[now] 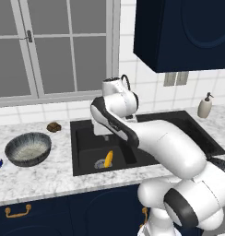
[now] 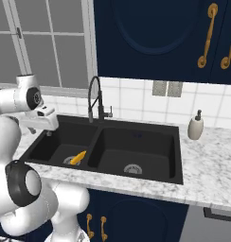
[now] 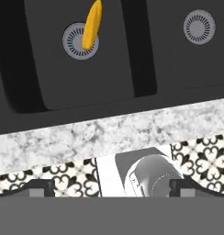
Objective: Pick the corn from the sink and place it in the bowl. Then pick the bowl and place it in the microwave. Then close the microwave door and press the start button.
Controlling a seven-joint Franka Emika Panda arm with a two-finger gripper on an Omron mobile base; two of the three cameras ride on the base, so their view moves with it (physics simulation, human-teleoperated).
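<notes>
Corn (image 3: 92,25) — a small yellow-orange tapered cob — lies across the round metal drain (image 3: 79,41) in the matte black sink's (image 3: 63,87) left basin; two-finger gripper (image 3: 112,189) spread wide, empty, above the counter edge.

Yellow-orange corn (image 3: 92,25) on a grey ribbed drain (image 3: 80,41); matte black sink (image 3: 141,59); white-grey marbled counter (image 3: 109,133); black-and-white patterned floor tiles (image 3: 203,158); blue-grey striped bowl (image 1: 28,148), pale speckled inside.
</notes>
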